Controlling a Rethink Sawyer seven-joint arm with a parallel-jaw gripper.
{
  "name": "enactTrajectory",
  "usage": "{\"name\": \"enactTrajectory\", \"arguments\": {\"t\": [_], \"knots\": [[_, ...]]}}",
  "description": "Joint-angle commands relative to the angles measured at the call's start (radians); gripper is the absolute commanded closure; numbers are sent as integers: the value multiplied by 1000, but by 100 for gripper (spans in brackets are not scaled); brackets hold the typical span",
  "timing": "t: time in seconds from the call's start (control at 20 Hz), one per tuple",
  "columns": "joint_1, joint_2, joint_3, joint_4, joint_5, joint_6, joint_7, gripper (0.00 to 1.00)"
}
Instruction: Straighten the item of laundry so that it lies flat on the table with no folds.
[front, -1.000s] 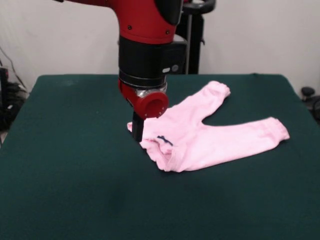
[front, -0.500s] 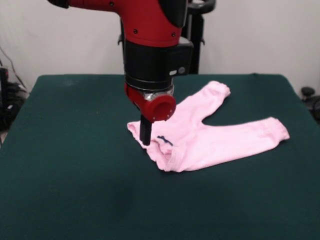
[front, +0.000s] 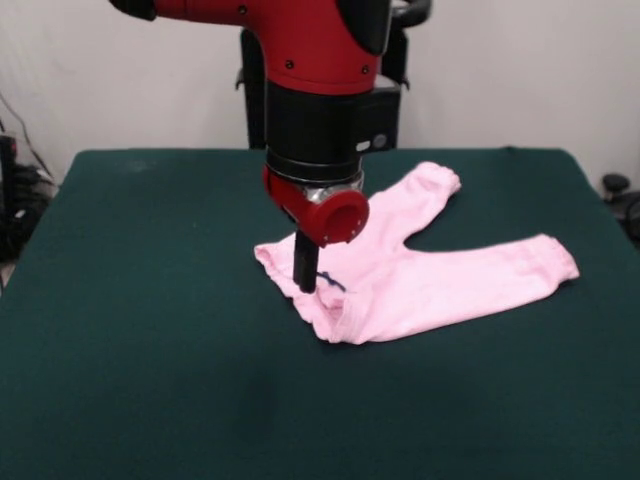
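The gripper stood low over the waistband end of the baby pants, its dark tip at or just above the cloth beside the tiny blue bow; whether its fingers were parted or closed on anything could not be told. From that point the garment ran away toward the table's right edge, one leg stretched long that way, the other angled toward the far edge. The pants lay near the table's middle, right of centre, the waistband bunched and folded under. Any flattening pull would likely start from this rumpled end.
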Motion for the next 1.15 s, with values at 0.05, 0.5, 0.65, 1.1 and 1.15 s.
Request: {"name": "enactTrajectory", "arguments": {"t": [0.05,0.5,0.65,1.1,1.15], "knots": [[34,-54,93,8,-37,199,-360,100],[31,-115,136,-84,-3,460,-452,100],[37,-123,139,-105,1,503,-454,100],[43,-119,136,-106,-3,492,-455,100],[43,-117,135,-107,-9,486,-462,100]]}}
